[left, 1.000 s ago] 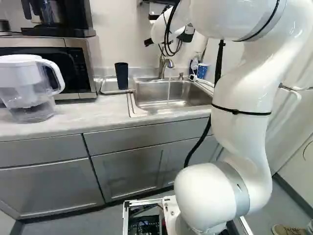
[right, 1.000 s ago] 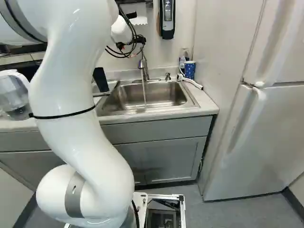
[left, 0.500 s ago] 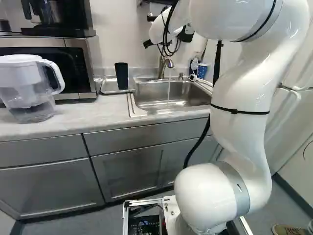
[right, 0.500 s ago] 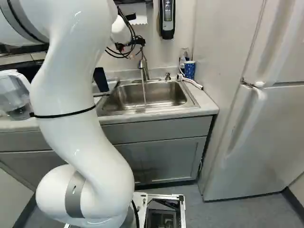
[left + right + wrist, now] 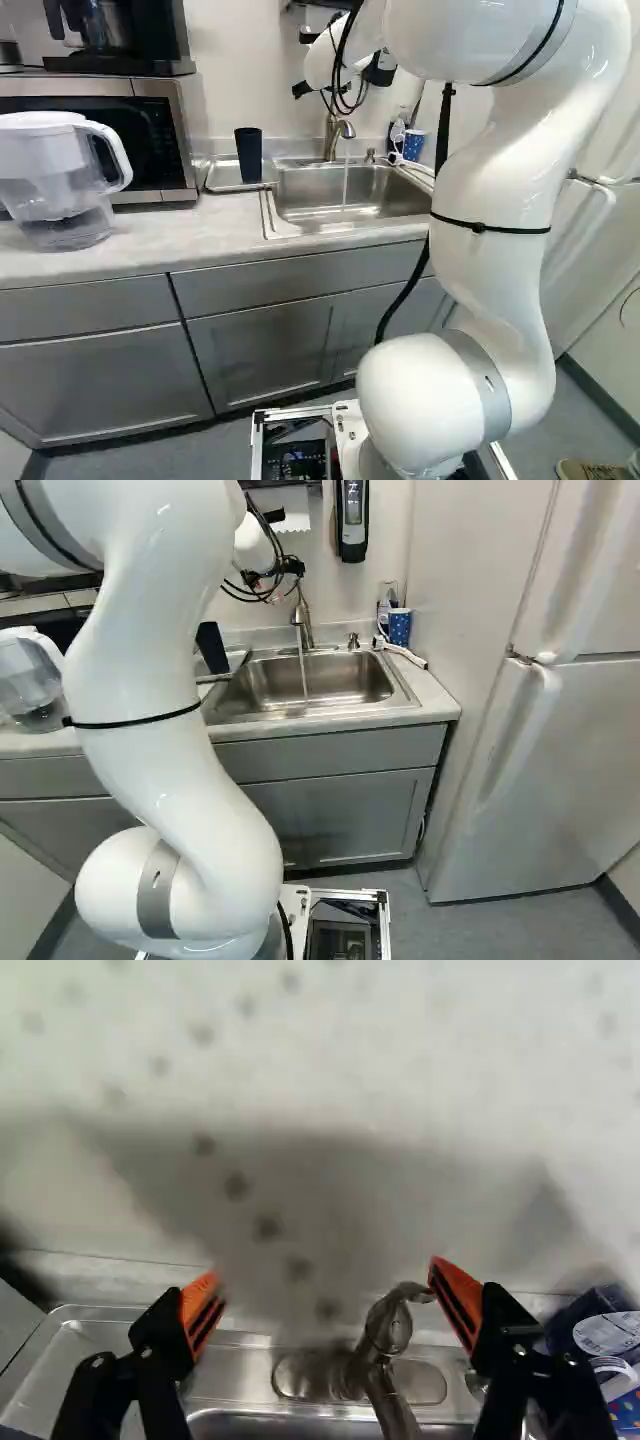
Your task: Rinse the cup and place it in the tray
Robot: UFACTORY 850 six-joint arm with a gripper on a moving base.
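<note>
Partner: Where's the cup [image 5: 249,158]?

Me: Upright in the tray [image 5: 221,176], at nine o'clock from the sink [image 5: 300,196]; I log placing as done; rinsing probably done too, though no frame of mine proves it.

Partner: And the gripper [image 5: 327,1290]?

Me: Released; fingers spread wide, nothing between them; it hangs over the faucet [image 5: 388,1328], at twelve o'clock from the sink.

Partner: What's left?

Me: Water [image 5: 303,670] runs into the basin; by my judgement, shutting it off is the one job remaining; cup needs no further handling.
</note>
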